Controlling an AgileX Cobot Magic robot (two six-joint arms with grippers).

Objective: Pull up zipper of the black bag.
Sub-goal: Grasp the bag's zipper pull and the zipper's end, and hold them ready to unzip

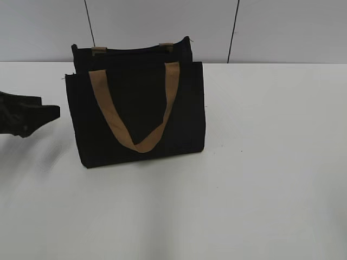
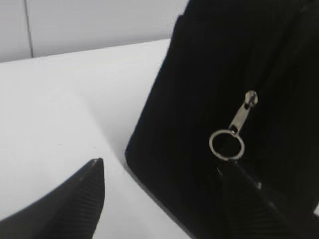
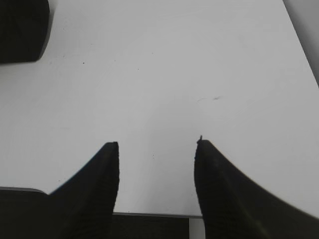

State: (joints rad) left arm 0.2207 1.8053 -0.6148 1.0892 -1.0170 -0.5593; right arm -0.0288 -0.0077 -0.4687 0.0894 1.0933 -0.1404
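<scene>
- The boxy black fabric bag (image 1: 138,114) with tan strap handles is standing upright on the white table (image 1: 260,179).
- The left gripper (image 2: 162,167), fingers apart, is hovering at the bag's 9 o'clock; both fingertips short of the silver ring-pull zipper (image 2: 234,129).
- The right gripper (image 3: 157,144) is hanging spread over bare table.

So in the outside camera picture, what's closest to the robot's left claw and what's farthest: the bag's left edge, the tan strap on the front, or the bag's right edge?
From the left gripper:
1. The boxy black fabric bag's left edge, beside it.
2. The tan-brown webbing strap handle, on the bag's front.
3. The bag's right edge, farthest.
</scene>
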